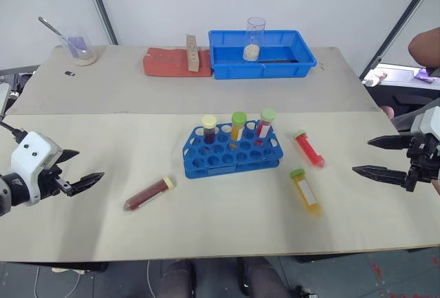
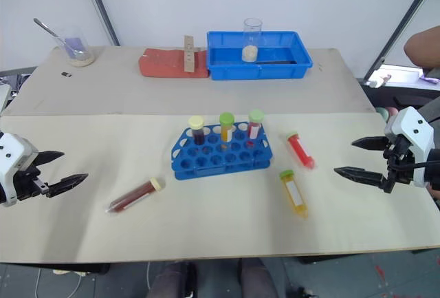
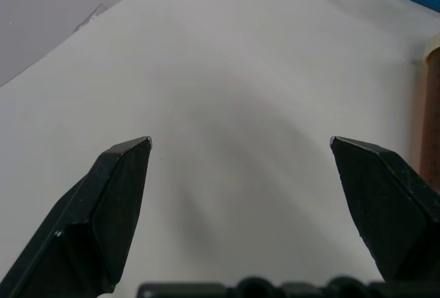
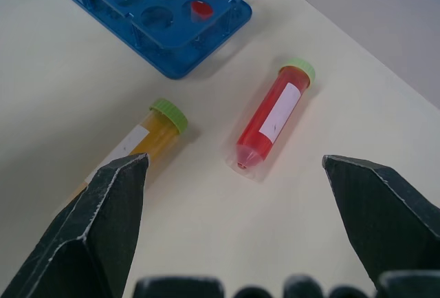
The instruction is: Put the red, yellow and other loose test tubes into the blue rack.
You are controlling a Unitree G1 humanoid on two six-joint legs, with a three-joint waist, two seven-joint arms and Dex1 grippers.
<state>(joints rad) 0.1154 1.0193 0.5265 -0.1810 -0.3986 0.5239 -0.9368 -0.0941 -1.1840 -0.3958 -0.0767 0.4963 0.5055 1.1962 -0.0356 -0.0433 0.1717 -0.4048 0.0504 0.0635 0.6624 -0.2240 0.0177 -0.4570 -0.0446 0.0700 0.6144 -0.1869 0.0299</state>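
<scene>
The red tube (image 4: 271,117) lies cap-away just ahead of the spread, empty right pincer (image 4: 234,167), its nearest reach.

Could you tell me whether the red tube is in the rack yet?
No: the red tube lies flat on the table, right of the blue rack.

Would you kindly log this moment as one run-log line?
left gripper open, empty | right gripper open, empty | blue rack: three tubes | loose: red tube, yellow tube, dark red tube

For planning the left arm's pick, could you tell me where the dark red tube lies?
The dark red tube lies flat on the table's left half, between the blue rack and the left gripper.
</scene>
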